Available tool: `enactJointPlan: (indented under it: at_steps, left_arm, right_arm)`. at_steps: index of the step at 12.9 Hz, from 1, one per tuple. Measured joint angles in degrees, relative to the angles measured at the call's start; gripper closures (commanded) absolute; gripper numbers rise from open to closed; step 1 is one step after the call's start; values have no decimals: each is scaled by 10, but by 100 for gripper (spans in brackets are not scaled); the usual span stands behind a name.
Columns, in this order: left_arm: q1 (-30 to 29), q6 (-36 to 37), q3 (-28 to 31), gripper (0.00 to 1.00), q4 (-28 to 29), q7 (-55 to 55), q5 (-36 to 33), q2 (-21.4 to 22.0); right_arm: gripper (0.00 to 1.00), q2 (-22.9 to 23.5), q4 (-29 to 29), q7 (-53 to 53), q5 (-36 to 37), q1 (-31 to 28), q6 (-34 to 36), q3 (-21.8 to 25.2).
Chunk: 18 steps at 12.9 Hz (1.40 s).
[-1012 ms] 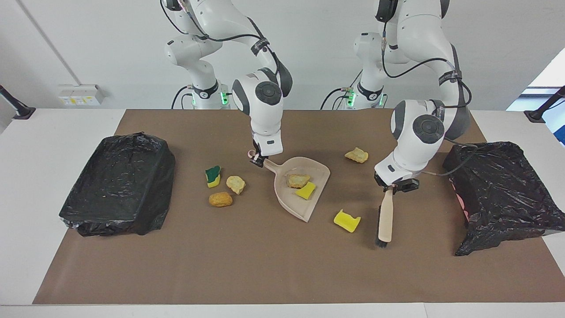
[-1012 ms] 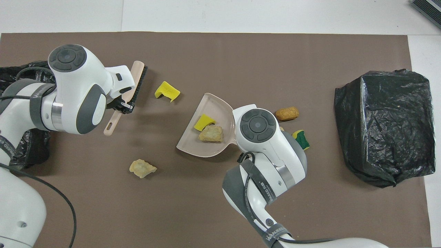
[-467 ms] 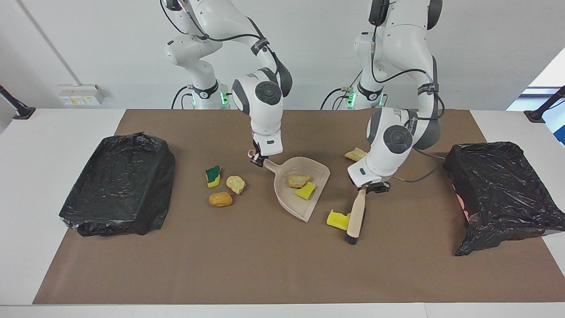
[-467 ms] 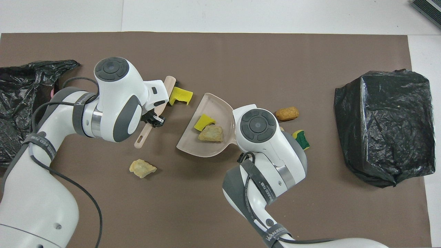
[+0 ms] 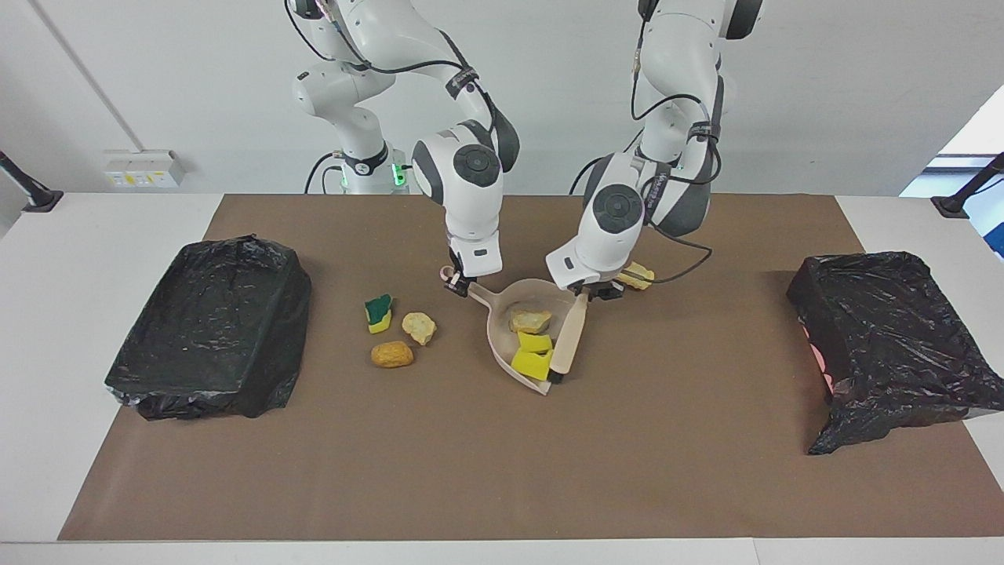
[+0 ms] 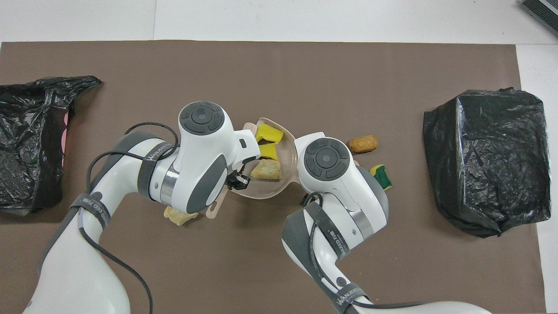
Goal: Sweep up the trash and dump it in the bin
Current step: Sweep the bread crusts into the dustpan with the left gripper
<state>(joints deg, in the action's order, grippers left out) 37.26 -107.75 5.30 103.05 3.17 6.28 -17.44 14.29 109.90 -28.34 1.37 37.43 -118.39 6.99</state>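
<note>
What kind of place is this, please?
Probably a robotics lab test bench, not a home: two arms stand at a white table covered by a brown mat, with staged sponge trash and bins wrapped in black bags.

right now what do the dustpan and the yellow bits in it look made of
Dustpan: looks like beige plastic, smooth with a slight sheen and a thin moulded rim. Yellow bits: probably sponge foam, matte with blunt cut edges.
</note>
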Motion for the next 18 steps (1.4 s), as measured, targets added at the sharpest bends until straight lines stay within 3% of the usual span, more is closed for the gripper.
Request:
enactJointPlan:
  at_steps: [7, 11, 18]
  left_arm:
    - [-16, 102, 19, 100, 20, 161, -15, 56]
    - [-15, 136, 15, 100, 91, 315, -54, 121]
    - [-3, 151, 6, 100, 226, 569, -63, 210]
  right_arm:
    - [100, 0, 0, 0, 0, 0, 0, 0]
    - [100, -3, 2, -21, 0, 1, 0, -1]
    - [100, -6, 3, -200, 1, 2, 3, -1]
